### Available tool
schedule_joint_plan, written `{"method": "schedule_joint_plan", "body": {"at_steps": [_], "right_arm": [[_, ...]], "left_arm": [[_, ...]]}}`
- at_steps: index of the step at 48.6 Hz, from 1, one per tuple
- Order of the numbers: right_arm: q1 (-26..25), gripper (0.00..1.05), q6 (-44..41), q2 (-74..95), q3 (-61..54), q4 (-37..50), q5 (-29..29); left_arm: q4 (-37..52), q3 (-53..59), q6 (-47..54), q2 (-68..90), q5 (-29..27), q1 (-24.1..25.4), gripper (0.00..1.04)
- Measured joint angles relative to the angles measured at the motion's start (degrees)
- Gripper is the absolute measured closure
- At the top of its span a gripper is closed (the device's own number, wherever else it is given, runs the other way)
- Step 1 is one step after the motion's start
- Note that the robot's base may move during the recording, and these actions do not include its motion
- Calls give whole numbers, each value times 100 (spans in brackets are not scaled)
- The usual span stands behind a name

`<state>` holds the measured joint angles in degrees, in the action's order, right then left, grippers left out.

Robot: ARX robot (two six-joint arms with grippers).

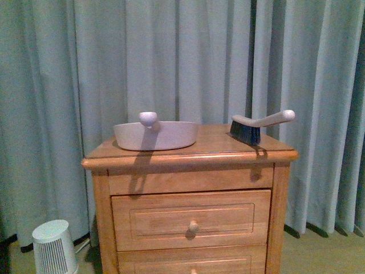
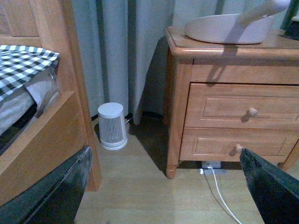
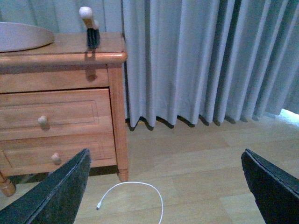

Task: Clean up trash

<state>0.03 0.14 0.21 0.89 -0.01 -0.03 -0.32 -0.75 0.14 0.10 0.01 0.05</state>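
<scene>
The left hand (image 2: 164, 151) is spread wide with nothing between its two dark fingers (image 2: 56, 196). Beyond one of them rises a wooden bed frame (image 2: 42, 135) with black-and-white checked bedding (image 2: 23, 65) on it. Ahead of this hand, a small white ribbed fan (image 2: 112, 126) stands on the floor (image 2: 140, 196) against the pale blue curtain (image 2: 121, 51), just beside the corner of a wooden nightstand (image 2: 233, 107). On its worktop (image 1: 217, 140), higher than the hand, sits a pale dustpan (image 1: 155, 136) with its knobbed handle pointing back toward the robot. In the front view, a brush (image 1: 256, 125) rests bristles down well apart from the dustpan at the right end of the worktop, its pale handle angled up and outward. The right hand (image 3: 166, 151) is equally wide open and holds nothing (only its two dark fingers (image 3: 51, 196) show). Between and ahead of them a white cable (image 3: 140, 191) loops on the wood floor near the nightstand's foot. The brush stands on the worktop corner above and beyond this hand, with the curtain's folds hanging to the floor alongside. The trash shows in none of the three views, so I cannot tell where it lies.
</scene>
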Motion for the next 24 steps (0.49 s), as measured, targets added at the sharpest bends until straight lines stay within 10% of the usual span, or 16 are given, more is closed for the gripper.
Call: {"method": "schedule_joint_plan", "body": {"at_steps": [24], "right_arm": [[0,7,0,2,0,0,-2]], "left_arm": [[0,0,0,0,0,0,8]]}}
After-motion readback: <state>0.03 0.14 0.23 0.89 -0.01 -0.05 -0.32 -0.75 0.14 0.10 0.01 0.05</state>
